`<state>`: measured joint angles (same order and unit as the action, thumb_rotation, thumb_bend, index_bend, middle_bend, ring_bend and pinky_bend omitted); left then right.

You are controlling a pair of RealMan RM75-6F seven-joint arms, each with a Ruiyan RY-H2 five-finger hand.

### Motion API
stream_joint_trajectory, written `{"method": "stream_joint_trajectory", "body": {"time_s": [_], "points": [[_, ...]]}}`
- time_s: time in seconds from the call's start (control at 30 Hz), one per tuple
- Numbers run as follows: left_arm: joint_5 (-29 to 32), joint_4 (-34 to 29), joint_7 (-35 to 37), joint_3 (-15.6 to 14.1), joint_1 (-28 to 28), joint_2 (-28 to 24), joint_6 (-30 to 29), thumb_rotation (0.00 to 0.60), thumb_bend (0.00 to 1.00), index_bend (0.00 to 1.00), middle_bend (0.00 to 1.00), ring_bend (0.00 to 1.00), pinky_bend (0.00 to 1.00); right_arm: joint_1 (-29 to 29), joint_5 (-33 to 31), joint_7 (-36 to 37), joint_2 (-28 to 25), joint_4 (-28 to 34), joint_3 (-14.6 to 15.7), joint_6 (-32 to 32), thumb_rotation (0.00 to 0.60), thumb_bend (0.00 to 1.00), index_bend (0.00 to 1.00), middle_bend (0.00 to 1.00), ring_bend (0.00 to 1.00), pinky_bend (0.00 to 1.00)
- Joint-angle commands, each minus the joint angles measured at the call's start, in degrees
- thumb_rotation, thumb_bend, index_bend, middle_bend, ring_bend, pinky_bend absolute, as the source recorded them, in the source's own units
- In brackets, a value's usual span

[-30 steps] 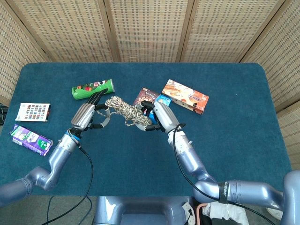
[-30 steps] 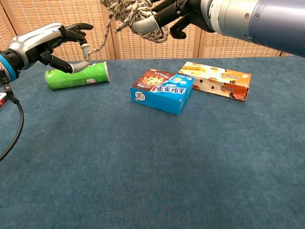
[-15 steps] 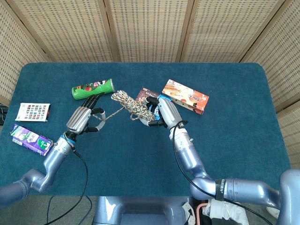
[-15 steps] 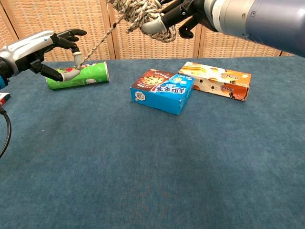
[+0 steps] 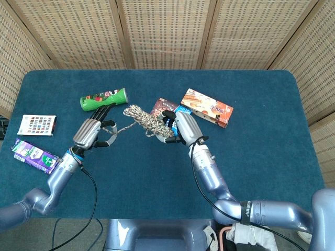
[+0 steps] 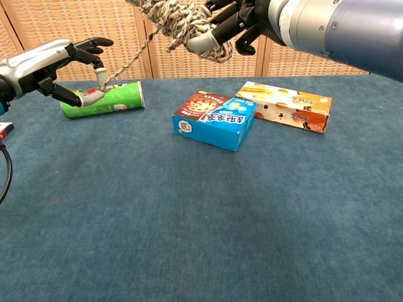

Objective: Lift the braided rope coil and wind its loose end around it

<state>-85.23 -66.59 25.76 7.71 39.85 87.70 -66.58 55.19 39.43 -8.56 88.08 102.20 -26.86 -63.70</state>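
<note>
We hold the braided rope coil (image 5: 144, 118) in our right hand (image 5: 182, 128), raised over the table (image 5: 261, 157) middle. Our left hand (image 5: 91, 132) pinches its loose end (image 5: 119, 128), taut.

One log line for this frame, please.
right hand: holds coil aloft | left hand: pinches loose end, taut | stage: winding

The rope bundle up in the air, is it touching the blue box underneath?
Apart. In the chest view the rope coil hangs in the right hand, with open background showing between it and the blue box below.
</note>
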Motion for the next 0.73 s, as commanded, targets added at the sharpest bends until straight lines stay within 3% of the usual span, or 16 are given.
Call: {"method": "stream_joint_trajectory", "body": {"time_s": [0.03, 0.13, 0.27, 0.43, 0.63, 0.73], "points": [[-0.1, -0.3, -0.1, -0.1, -0.1, -0.8, 0.2, 0.600, 0.00, 0.00, 0.00, 0.00, 0.00, 0.0, 0.7, -0.4, 0.0, -0.3, 0.4, 0.0, 0.600, 0.88, 0.67, 0.77, 0.58, 0.86], [0.9, -1.6, -3.6, -0.2, -1.4, -3.4, -0.3, 0.600, 0.00, 0.00, 0.00, 0.00, 0.00, -0.1, 1.8, -0.8, 0.0, -0.4, 1.0, 0.2, 0.600, 0.88, 0.67, 0.77, 0.58, 0.86], [6.3, -11.4, -15.3, -1.2, -5.8, -11.5, 0.0, 0.600, 0.00, 0.00, 0.00, 0.00, 0.00, -0.4, 4.5, -1.5, -0.4, -0.6, 2.4, 0.7, 0.600, 0.88, 0.67, 0.77, 0.58, 0.86], [15.2, -21.7, -33.1, -1.8, -13.8, -18.4, -7.7, 0.600, 0.00, 0.00, 0.00, 0.00, 0.00, -0.8, 7.7, -2.8, -0.5, -0.6, 4.0, 0.0, 0.600, 0.88, 0.67, 0.77, 0.58, 0.86], [25.5, -30.6, -48.6, -1.1, -20.5, -20.9, -18.0, 0.600, 0.00, 0.00, 0.00, 0.00, 0.00, -1.3, 9.5, -4.4, -0.6, -0.1, 4.7, -1.0, 0.600, 0.88, 0.67, 0.77, 0.58, 0.86], [26.4, -32.6, -48.7, -1.0, -22.7, -20.6, -20.5, 0.600, 0.00, 0.00, 0.00, 0.00, 0.00, -1.4, 9.9, -4.8, -0.6, 0.3, 5.0, -1.1, 0.600, 0.88, 0.67, 0.77, 0.58, 0.86]]}}
